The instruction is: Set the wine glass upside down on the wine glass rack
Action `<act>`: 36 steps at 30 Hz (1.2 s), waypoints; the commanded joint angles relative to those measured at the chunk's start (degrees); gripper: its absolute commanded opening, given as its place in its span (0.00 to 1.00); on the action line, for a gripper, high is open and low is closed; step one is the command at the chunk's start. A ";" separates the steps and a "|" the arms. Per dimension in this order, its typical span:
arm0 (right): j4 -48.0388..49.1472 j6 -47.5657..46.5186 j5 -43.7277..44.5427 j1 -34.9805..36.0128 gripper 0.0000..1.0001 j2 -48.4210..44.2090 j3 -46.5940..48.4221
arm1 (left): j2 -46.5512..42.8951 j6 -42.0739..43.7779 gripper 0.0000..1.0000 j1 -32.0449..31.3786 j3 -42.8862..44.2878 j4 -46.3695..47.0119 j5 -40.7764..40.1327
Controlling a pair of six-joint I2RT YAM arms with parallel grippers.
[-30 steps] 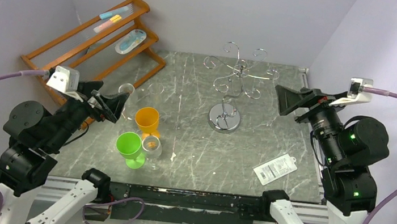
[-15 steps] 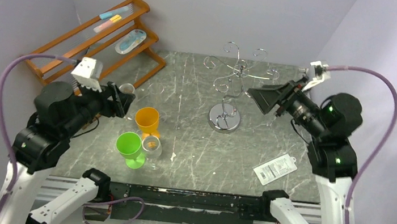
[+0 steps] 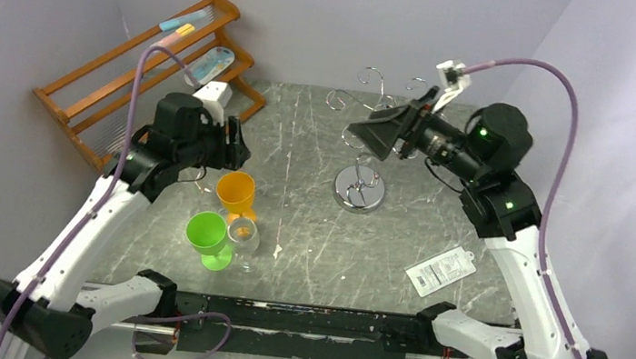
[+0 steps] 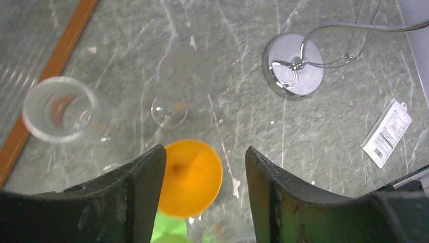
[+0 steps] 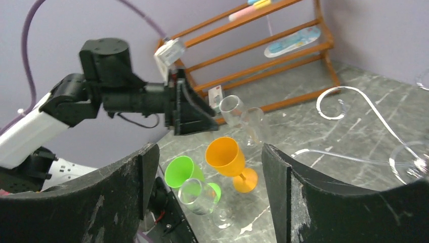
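Left end effector open, empty, above orange cup near surface's left edge; clear wine glass upright just beyond. Rack mid far edge, right end effector open near it. Reaching step, likely; next: lower, grip glass.

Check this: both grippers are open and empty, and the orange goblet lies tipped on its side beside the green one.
Wrong on one point: the orange goblet stands upright on its foot, as the right wrist view shows. Both the left gripper and right gripper are open and empty, and the green goblet stands beside it.
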 commanded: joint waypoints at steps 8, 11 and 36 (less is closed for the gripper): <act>0.29 -3.97 14.74 13.04 0.77 7.54 2.84 | 13.20 4.43 0.52 -0.32 6.01 14.53 9.17; 1.57 -3.56 14.69 13.77 0.77 7.58 1.69 | 15.84 4.96 0.47 -1.12 6.73 11.60 2.74; 4.48 0.40 15.18 17.77 0.75 5.29 -4.73 | 25.71 16.64 0.05 -7.17 11.97 3.09 -1.64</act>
